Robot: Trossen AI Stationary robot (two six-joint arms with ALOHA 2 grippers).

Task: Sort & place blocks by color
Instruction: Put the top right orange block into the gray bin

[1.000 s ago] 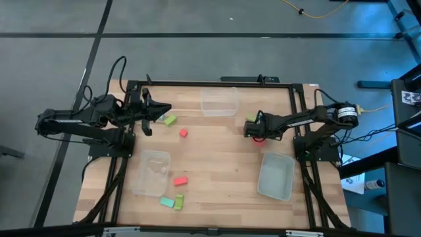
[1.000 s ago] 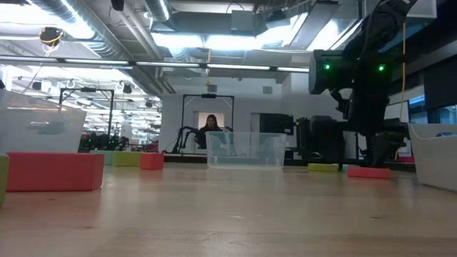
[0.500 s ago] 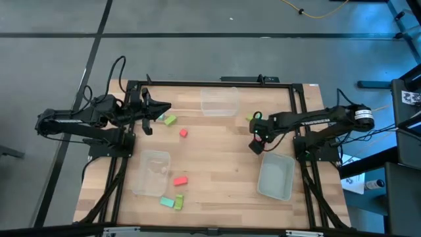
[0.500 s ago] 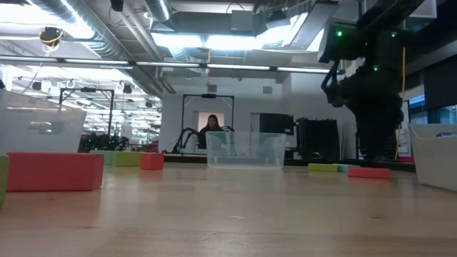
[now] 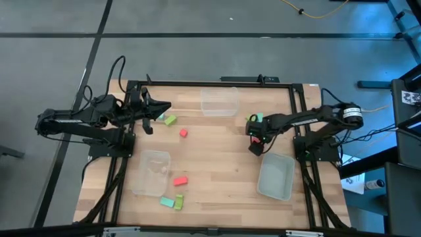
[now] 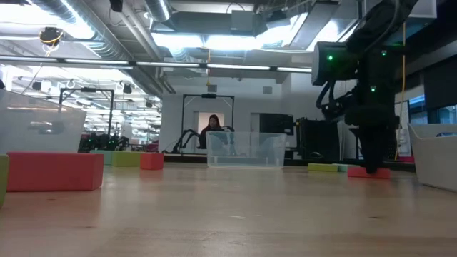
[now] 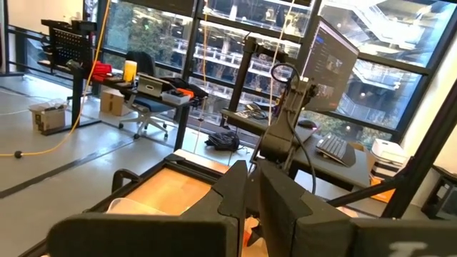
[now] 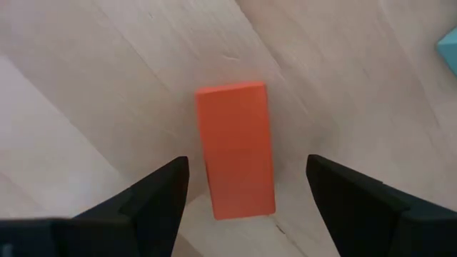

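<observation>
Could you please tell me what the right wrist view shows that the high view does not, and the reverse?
Only the right wrist view shows the red-orange block lying flat on the wood between the open right gripper fingers, untouched, with a teal block corner at the edge.

Only the high view shows the whole table: two clear bins, a grey one, scattered blocks, and the left gripper, shut, waiting at the left side.

Both show the right gripper above the wooden tabletop.
</observation>
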